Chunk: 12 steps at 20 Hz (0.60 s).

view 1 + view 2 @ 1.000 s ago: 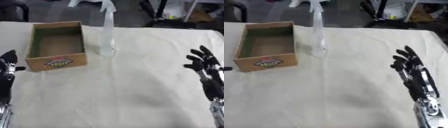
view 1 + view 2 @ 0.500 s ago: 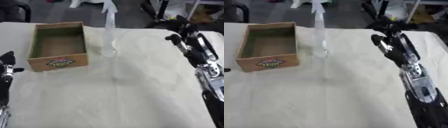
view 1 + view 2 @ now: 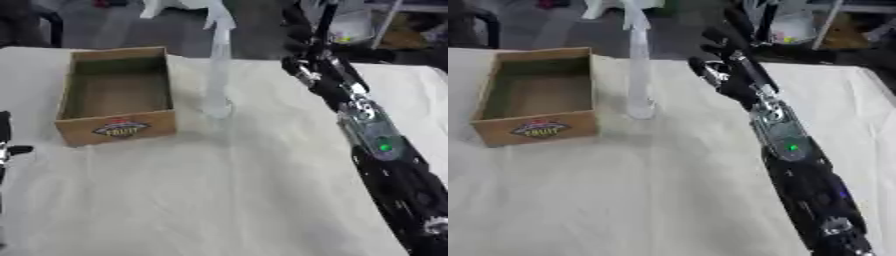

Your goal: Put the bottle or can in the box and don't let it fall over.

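A cardboard box (image 3: 116,95) stands on the table (image 3: 219,200), which is covered with a pale cloth, at the left side of the view. The box is open at the top and its long side runs away from the camera. Inside it only the brown bottom and the inner walls are visible; nothing lies in it. On the near short wall there is a coloured label (image 3: 121,129) with a word on it. Just beside the right wall of the box stands a tall, slim, clear bottle (image 3: 217,75) with a white spray head (image 3: 217,17) on top. The bottle is upright on the cloth, outside the box, and it does not touch the box. The right hand (image 3: 726,65) is to the right of the bottle, raised over the far part of the table, near the bottle but apart from it. Its black fingers (image 3: 719,37) are extended and spread, pointing away from the camera, and they hold nothing. The right forearm (image 3: 794,160) runs from the lower right corner up to the hand, with a small green light on it. The left hand (image 3: 5,137) shows only a little at the left edge of the left eye view, low beside the box; whether its fingers are extended or curled cannot be told.
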Each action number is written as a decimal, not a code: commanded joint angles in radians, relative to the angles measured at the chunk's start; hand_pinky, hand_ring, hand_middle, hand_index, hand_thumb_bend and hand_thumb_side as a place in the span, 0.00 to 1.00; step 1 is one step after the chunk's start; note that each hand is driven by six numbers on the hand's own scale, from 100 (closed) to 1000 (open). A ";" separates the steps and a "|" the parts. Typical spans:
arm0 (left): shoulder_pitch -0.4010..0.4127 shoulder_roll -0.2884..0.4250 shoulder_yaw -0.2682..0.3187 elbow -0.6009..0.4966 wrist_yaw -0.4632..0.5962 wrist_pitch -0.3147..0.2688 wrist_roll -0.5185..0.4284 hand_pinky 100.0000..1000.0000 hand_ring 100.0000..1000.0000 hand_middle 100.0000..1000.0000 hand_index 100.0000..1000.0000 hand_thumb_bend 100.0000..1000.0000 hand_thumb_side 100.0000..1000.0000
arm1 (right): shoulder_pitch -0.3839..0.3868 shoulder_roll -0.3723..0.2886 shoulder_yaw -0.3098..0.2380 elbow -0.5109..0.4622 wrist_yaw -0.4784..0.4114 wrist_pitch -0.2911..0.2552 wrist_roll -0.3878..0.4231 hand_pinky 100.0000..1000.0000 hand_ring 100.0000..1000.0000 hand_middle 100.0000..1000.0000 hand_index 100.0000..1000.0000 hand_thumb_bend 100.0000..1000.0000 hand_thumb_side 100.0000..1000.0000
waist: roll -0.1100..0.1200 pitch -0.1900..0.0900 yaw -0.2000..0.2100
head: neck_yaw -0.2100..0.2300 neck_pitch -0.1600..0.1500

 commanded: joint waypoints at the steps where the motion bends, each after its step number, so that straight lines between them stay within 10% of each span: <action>1: -0.021 0.009 -0.007 -0.024 0.009 -0.002 -0.009 0.60 0.95 0.83 0.82 0.27 0.73 | -0.047 0.013 -0.019 0.036 0.053 -0.017 -0.010 0.78 0.99 1.00 1.00 0.50 0.46 | 0.003 -0.006 0.012 | -0.022 -0.019; 12: -0.046 0.012 -0.018 -0.027 0.010 -0.003 -0.024 0.60 0.95 0.83 0.82 0.28 0.73 | -0.139 0.028 -0.056 0.118 0.196 -0.051 -0.066 0.82 1.00 1.00 1.00 0.53 0.45 | -0.006 0.010 0.086 | -0.082 -0.042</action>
